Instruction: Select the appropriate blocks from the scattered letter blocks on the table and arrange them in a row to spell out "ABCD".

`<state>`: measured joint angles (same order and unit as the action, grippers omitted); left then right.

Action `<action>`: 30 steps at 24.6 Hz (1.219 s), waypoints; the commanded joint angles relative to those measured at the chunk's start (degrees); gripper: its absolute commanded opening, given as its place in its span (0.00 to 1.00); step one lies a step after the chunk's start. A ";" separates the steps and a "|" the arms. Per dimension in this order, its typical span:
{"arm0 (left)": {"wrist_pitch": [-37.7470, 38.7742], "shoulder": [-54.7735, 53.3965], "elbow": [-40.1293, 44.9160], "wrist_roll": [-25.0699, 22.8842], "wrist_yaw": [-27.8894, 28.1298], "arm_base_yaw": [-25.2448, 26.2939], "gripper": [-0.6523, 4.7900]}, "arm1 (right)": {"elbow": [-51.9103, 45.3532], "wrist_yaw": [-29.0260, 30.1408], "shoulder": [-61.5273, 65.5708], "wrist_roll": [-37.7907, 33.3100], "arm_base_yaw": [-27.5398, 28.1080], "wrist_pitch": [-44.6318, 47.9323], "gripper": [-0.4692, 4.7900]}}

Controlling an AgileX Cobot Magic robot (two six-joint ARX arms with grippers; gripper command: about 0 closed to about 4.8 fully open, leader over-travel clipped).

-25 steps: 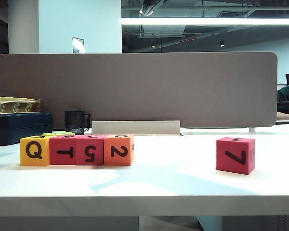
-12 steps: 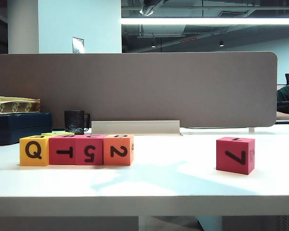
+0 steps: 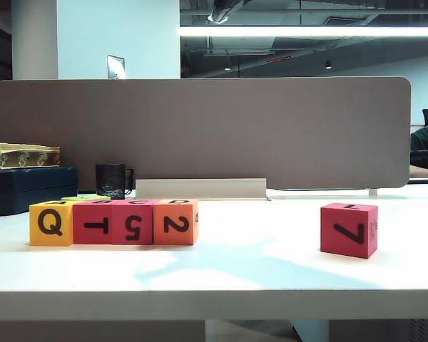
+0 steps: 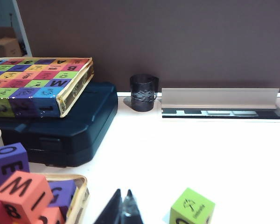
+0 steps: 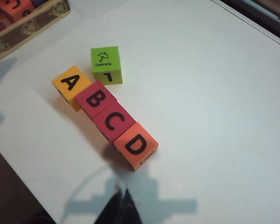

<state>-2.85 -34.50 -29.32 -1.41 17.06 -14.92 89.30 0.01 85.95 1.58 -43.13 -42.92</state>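
Observation:
Four blocks stand touching in a row on the table [image 3: 271, 271]: yellow [image 3: 50, 223], pink-red [image 3: 94, 224], pink-red [image 3: 133, 224], orange [image 3: 175, 224]. From above their tops read A [image 5: 71, 84], B [image 5: 97, 99], C [image 5: 114, 120], D [image 5: 136, 144]. The lime-green cube [image 5: 106, 63] sits against the row's far side. A pink-red cube marked 7 [image 3: 349, 229] stands alone at the right. My right gripper [image 5: 122, 192] hangs shut and empty above the table, short of the D block. My left gripper [image 4: 122, 193] is shut and empty, beside the lime-green cube [image 4: 191, 207]. Only the right gripper shows in the exterior view.
A wooden tray of spare letter blocks [image 4: 81, 196] lies at the left. Behind it a patterned box [image 4: 42, 84] rests on a dark case [image 4: 65, 126]. A black cup [image 3: 113, 179] and a metal rail [image 3: 200, 189] stand at the grey partition [image 3: 200, 128].
The blocks have not moved. Only the shadow on the table in front of the row has shifted a little.

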 commanded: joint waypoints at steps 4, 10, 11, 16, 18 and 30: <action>-0.66 12.94 12.39 1.29 -1.60 0.09 0.11 | 0.13 0.11 -0.17 -0.07 -0.11 0.74 0.09; -0.04 26.64 22.73 5.66 -4.11 6.21 0.11 | 0.13 0.07 -0.17 -0.07 -0.07 0.76 0.09; 0.63 27.93 23.52 5.99 -5.77 7.43 0.11 | 0.13 0.07 -0.17 -0.07 -0.09 0.74 0.09; 4.59 31.04 24.55 5.66 -14.25 13.27 0.11 | 0.13 0.09 -0.20 -0.07 -0.11 0.74 0.09; 6.45 32.13 24.65 5.73 -14.73 14.67 0.11 | 0.13 0.09 -0.17 -0.07 -0.09 0.74 0.09; 11.28 34.34 28.76 4.83 -18.60 14.95 0.11 | 0.13 0.07 -0.17 -0.07 -0.09 0.76 0.09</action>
<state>8.40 -0.16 -0.34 3.68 -0.93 0.08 89.30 0.01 85.95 1.58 -43.18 -42.89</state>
